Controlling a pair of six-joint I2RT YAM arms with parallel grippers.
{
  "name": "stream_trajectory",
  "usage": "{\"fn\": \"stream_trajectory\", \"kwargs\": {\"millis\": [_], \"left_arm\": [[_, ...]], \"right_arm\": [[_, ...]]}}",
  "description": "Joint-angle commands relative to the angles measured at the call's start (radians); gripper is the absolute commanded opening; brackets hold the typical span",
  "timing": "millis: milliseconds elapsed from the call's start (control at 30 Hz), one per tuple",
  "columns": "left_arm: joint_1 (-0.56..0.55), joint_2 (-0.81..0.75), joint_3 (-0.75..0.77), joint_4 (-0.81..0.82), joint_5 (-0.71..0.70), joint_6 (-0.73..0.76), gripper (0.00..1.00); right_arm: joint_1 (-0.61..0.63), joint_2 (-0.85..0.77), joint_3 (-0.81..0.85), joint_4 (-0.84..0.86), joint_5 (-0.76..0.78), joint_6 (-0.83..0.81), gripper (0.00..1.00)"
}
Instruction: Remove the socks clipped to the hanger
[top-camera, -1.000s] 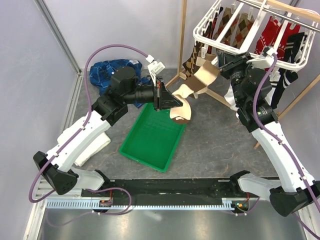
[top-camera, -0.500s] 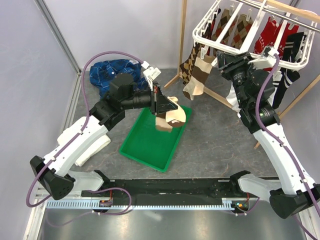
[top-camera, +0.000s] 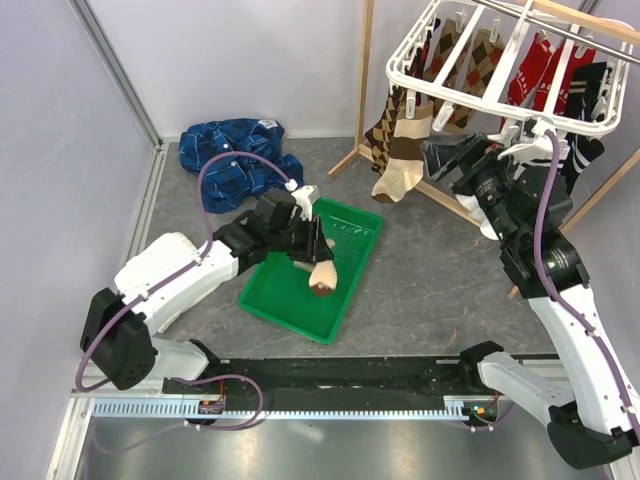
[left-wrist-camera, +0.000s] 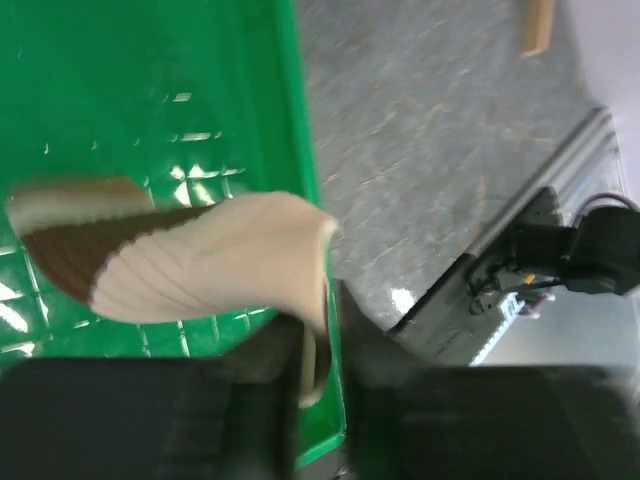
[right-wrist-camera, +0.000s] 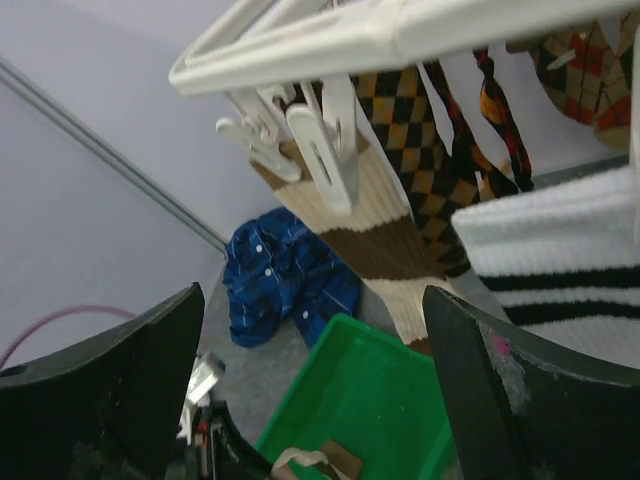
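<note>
The white hanger (top-camera: 420, 75) hangs at the top right with socks clipped under it: a tan-and-brown sock (top-camera: 398, 150), brown argyle socks (top-camera: 480, 50) and red ones (top-camera: 530, 70). My right gripper (top-camera: 447, 158) stands wide open just right of the tan-and-brown sock, holding nothing. The right wrist view shows that sock (right-wrist-camera: 385, 235) under a white clip (right-wrist-camera: 325, 150), beside a white sock with black stripes (right-wrist-camera: 560, 260). My left gripper (top-camera: 312, 262) is low over the green tray (top-camera: 350, 240). A loose tan-and-brown sock (left-wrist-camera: 200, 260) hangs from it, one edge between the slightly parted jaws.
A blue plaid shirt (top-camera: 230, 150) lies on the floor behind the tray. The wooden pole stand (top-camera: 365, 70) rises beside the hanger, its legs spreading behind my right arm. A white folded cloth (top-camera: 185, 295) lies under my left arm. The wall rail runs along the left.
My left gripper carried the loose sock down and left over the tray and its jaws parted a little. My right gripper opened wide and drew back; the clipped sock hangs straight again.
</note>
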Motion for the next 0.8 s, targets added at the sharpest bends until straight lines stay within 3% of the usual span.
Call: {"fn": "stream_trajectory", "kwargs": {"millis": [0,33,133,233,333,533,767], "left_arm": [[0.007,0.017,-0.004,0.012,-0.06,-0.056,0.45],[0.007,0.012,0.001,0.009,-0.068,-0.056,0.53],[0.007,-0.026,0.031,0.002,-0.075,-0.035,0.66],[0.007,-0.058,0.092,-0.02,-0.075,0.023,0.89],[0.007,-0.08,0.158,-0.047,-0.127,0.104,0.92],[0.007,-0.129,0.237,-0.028,-0.196,0.213,0.92],[0.007,-0.271,0.071,0.139,-0.305,0.276,0.92]], "right_arm": [[0.001,-0.057,-0.058,-0.101,-0.09,-0.095,0.98],[0.001,-0.066,-0.068,-0.101,-0.092,-0.115,0.98],[0.001,-0.079,-0.095,-0.085,-0.123,-0.156,0.98],[0.001,-0.063,-0.08,-0.09,-0.221,-0.227,0.96],[0.001,-0.044,-0.075,-0.059,-0.23,-0.238,0.95],[0.018,0.015,-0.014,-0.082,-0.103,-0.121,0.91],[0.217,0.117,0.053,-0.079,0.227,-0.087,0.88]]}}
